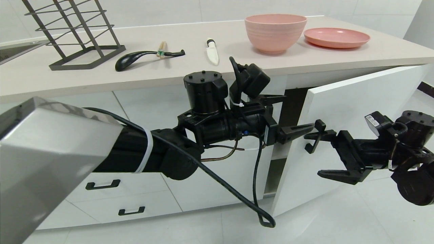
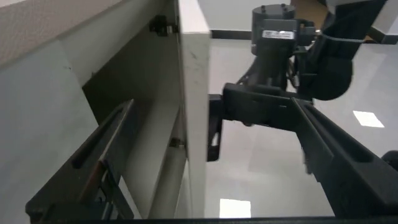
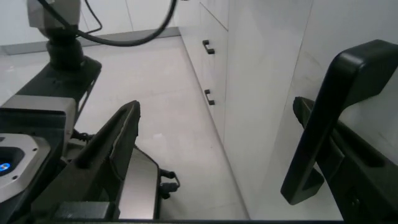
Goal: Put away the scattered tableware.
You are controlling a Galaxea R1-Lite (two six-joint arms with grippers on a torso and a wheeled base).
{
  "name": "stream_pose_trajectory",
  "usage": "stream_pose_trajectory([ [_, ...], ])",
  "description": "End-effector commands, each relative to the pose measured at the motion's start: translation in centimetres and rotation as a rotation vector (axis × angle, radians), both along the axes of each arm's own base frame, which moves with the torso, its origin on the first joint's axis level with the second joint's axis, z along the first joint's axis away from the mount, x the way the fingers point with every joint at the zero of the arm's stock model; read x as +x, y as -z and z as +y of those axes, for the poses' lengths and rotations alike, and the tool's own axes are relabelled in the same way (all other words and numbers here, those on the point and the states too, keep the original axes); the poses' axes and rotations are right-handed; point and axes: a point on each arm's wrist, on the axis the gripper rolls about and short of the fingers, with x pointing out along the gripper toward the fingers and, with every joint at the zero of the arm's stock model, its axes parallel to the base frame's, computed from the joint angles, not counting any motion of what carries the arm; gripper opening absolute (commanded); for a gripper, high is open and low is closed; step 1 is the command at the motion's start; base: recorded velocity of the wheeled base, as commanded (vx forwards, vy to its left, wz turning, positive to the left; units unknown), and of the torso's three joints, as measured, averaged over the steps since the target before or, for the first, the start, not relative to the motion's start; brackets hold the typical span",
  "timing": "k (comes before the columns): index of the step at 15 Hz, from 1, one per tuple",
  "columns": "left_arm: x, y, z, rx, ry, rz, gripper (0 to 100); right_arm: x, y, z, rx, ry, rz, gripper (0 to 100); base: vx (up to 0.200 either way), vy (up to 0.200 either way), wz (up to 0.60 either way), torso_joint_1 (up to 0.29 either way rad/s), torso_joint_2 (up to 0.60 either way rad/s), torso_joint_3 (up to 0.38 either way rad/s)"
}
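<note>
Tableware all sits on the counter [image 1: 169, 73]: pink bowl [image 1: 275, 32] and pink plate [image 1: 336, 37] side by side at the right end, white knife [image 1: 212, 52] mid-counter, black spoon [image 1: 130, 59] with chopsticks [image 1: 162, 50] lying across its handle, and a wire rack [image 1: 81, 34] at the left, its top cut off. Below the bowl, the cabinet door [image 1: 356, 112] stands swung open. The gap behind it is dark and the inside can't be made out. Left gripper [image 1: 298, 112] is open at the door's free edge. In the left wrist view the gripper [image 2: 208, 106] straddles the door [image 2: 194, 93], one finger [image 2: 106, 143] on the inner side and the other outside. Whether either finger touches the door is unclear. Right gripper [image 1: 313, 155] is open too, on the door's outer face, with its upper finger at the black handle [image 1: 315, 137]. In the right wrist view the handle [image 3: 336, 93] crosses in front of one finger [image 3: 311, 118] of the gripper [image 3: 217, 112], so contact is hard to judge. The left arm hides part of the cabinet front.
</note>
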Motion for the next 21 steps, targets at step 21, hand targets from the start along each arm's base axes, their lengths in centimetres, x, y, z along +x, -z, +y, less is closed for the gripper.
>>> stream_pose_trajectory([
  [21, -4.2, 1.3, -7.2, -0.084, 0.223, 0.008, 100, -2.8, 1.5, -5.9, -0.005, 0.215, 0.021, 100, 0.000, 0.000, 0.00, 0.000, 0.00, 0.000],
])
